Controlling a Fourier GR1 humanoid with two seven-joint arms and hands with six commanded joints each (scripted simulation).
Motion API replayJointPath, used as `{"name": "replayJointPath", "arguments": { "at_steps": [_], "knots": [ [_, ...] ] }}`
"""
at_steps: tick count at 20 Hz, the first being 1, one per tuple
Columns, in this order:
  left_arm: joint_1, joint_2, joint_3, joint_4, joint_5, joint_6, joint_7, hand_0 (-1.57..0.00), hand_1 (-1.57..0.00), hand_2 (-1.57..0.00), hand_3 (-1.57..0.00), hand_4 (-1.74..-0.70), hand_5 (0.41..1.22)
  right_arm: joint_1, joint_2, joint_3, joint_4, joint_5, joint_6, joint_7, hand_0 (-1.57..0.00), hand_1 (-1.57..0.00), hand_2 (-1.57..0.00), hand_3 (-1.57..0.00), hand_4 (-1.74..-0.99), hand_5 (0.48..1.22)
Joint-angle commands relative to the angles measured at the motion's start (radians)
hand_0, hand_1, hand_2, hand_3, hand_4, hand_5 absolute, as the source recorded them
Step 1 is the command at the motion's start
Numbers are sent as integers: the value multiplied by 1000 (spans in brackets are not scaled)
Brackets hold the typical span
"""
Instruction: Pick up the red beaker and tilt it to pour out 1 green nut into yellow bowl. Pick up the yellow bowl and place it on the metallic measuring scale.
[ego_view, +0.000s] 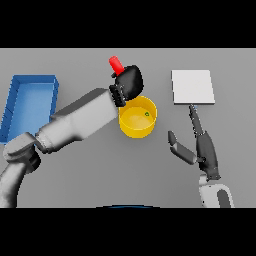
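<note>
My left robot hand (129, 81) grips the light, rigid red beaker (116, 64) mid-body; my right robot hand (202, 147) lies released, near right.

A single head view looks steeply down from above the robot's shoulders onto the grey worktop (90, 180), facing forward and away from the body. It is near enough that both arms enter from the lower edge, while a blue tray (15, 100) at left is cut by the frame.
</note>
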Motion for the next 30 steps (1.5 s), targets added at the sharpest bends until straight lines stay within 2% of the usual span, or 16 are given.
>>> {"name": "replayJointPath", "arguments": {
  "at_steps": [1,4,8,9,10,12,15,16,17,18,19,20,24,28,30],
  "knots": [
    [-14,-4,-16,1,-14,-7,-13,-1571,-1571,-1571,-1571,-1734,1221,-11,0,-4,12,-6,2,4,1,1,1,1,-1082,677],
    [-65,-18,-73,33,-66,-29,-65,-1571,-1571,-1571,-1571,-1733,1221,-4,0,-7,18,-2,-6,-20,1,1,1,1,-1063,673],
    [-102,-56,-115,53,-109,-59,-76,-1571,-1571,-1571,-1571,-1728,1221,-17,4,1,14,12,-13,-19,1,1,1,1,-1047,681],
    [-110,-47,-121,51,-116,-59,-85,-1571,-1571,-1571,-1571,-1728,1221,-11,6,5,9,21,-17,-18,1,1,1,1,-1041,683],
    [-135,-53,-116,67,-112,-72,-111,-1571,-1571,-1571,-1571,-1728,1221,-4,4,6,-1,17,-14,-18,1,1,1,1,-1035,685],
    [-168,-40,-75,88,-95,-20,-119,-1571,-1571,-1571,-1571,-1726,1221,-12,-4,-3,3,10,-8,-4,1,1,1,1,-1035,684],
    [-250,-19,-16,151,-74,-8,-130,-1571,-1571,-1571,-1571,-1726,1221,7,1,15,-7,32,-15,-32,1,1,1,1,-1030,682],
    [-270,-10,17,167,-53,4,-135,-1571,-1571,-1571,-1571,-1728,1221,0,-6,3,3,30,-21,-22,1,1,1,1,-1023,682],
    [-295,3,60,192,-28,4,-123,-1571,-1571,-1571,-1263,-1731,1221,3,-3,7,10,35,-22,-23,1,1,1,1,-1024,681],
    [-310,18,84,213,-16,7,-117,-1571,-1571,-1571,-1023,-1733,1221,-3,7,10,13,38,-28,-16,1,1,1,1,-1028,680],
    [-323,41,130,235,17,41,-130,-1571,-1571,-1571,-1132,-1731,1221,-14,5,9,7,39,-28,-7,1,1,1,1,-1018,680],
    [-342,59,171,262,48,34,-139,-1571,-1571,-1571,-1220,-1727,1221,-7,7,5,0,21,-21,-6,1,1,1,1,-1009,676],
    [-390,119,395,370,212,12,-25,-1571,-1571,-1571,-1427,-1735,1221,-23,-1,3,2,20,-18,-11,1,1,1,1,-990,672],
    [-349,235,590,420,372,70,86,-1571,-1571,-1571,-1454,-1738,1221,-32,13,-3,19,-9,-10,-5,1,1,1,1,-1004,668],
    [-291,282,674,420,454,127,118,-1571,-1571,-1571,-1447,-1739,1221,-17,22,6,18,-19,0,-24,1,1,1,1,-996,664]
  ]
}}
